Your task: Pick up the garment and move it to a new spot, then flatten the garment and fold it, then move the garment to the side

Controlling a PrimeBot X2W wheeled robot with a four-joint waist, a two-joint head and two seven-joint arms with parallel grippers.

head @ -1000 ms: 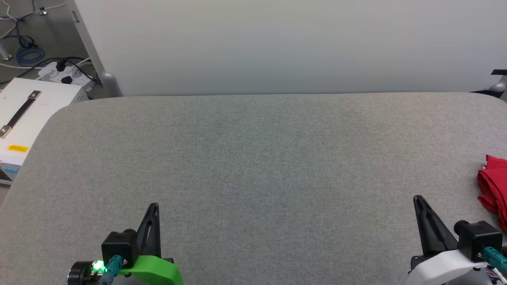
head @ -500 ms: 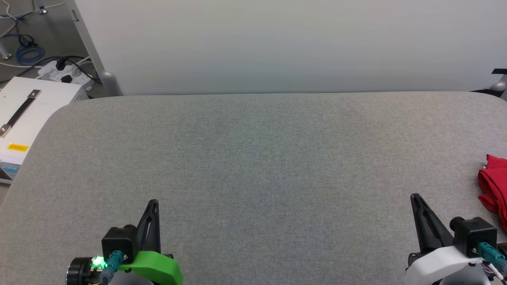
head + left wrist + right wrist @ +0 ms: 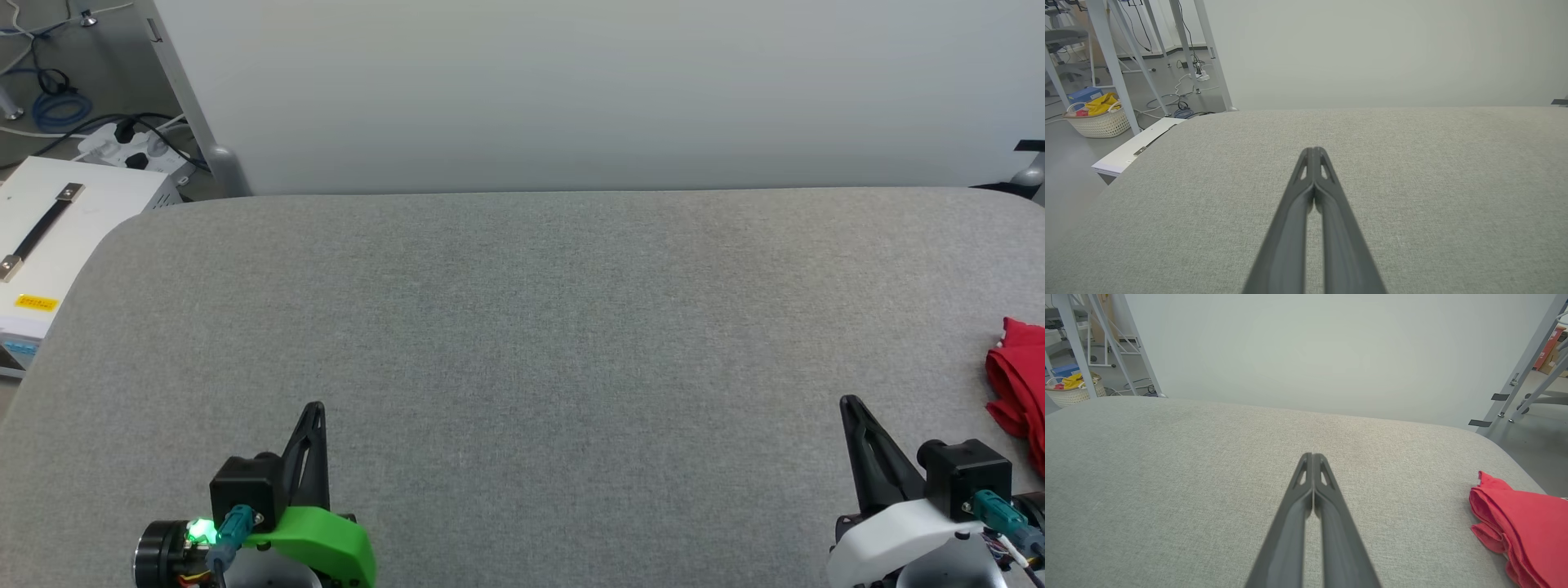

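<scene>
We see the left hand [image 3: 314, 411] over the near-left of the surface [image 3: 522, 310], fingers pressed together, empty. The right hand [image 3: 849, 402] is over the surface's near-right, also pressed together, empty. The garment [image 3: 1016, 384] lies folded at the surface's right edge, partly cropped. Risks, as we judge them: a nudge shoves it off that edge, or a pinch through stacked layers lifts a wad. Its long axis seems to run near-to-far along that edge, one corner poking far-side. We cannot tell the neckline direction.
</scene>
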